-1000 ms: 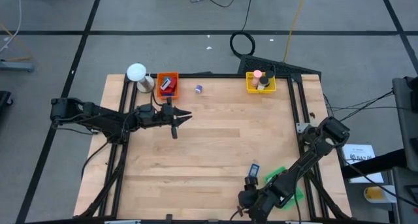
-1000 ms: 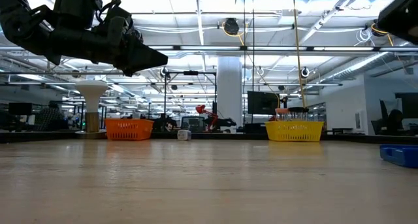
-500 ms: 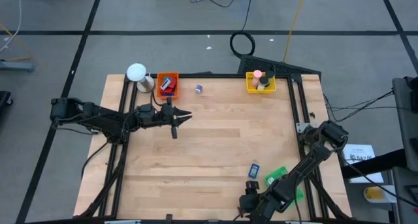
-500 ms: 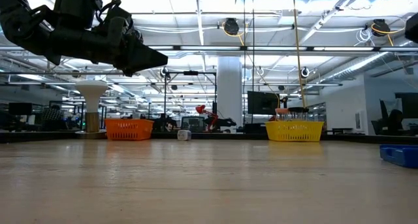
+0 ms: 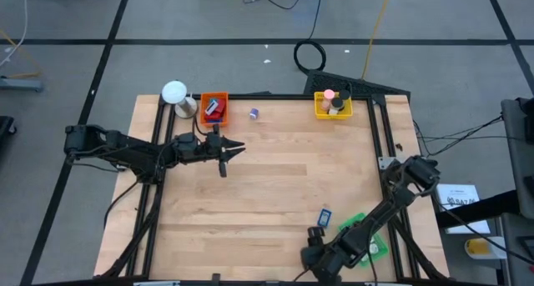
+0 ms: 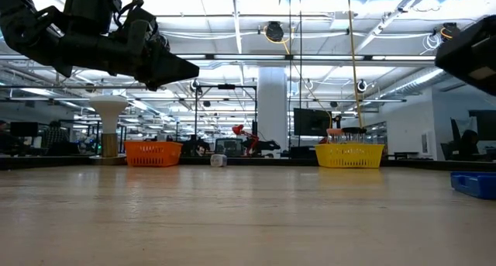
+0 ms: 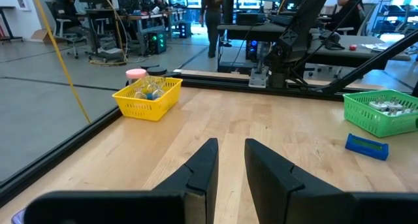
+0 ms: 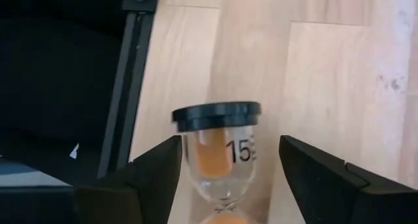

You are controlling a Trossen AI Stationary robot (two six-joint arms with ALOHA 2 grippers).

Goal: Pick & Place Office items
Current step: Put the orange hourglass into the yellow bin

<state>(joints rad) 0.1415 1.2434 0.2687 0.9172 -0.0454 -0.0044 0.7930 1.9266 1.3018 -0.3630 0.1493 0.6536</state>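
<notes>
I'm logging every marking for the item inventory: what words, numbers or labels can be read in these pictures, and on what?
"15": on the glass of the hourglass between the right gripper fingers.
White paper beside the table: print too small to read.
Nothing else legible.

Trays point(image 5: 214, 98) orange, yellow, green — sand timer point(image 8: 219, 152) orange.

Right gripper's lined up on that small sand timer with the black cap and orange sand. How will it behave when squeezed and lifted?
The sand timer has a clear, rounded body that looks like glass, so it may slip or crack under a hard squeeze. It sits small between the right gripper's open fingers, so it is probably light. Its round black cap suggests it would roll if dropped.
</notes>
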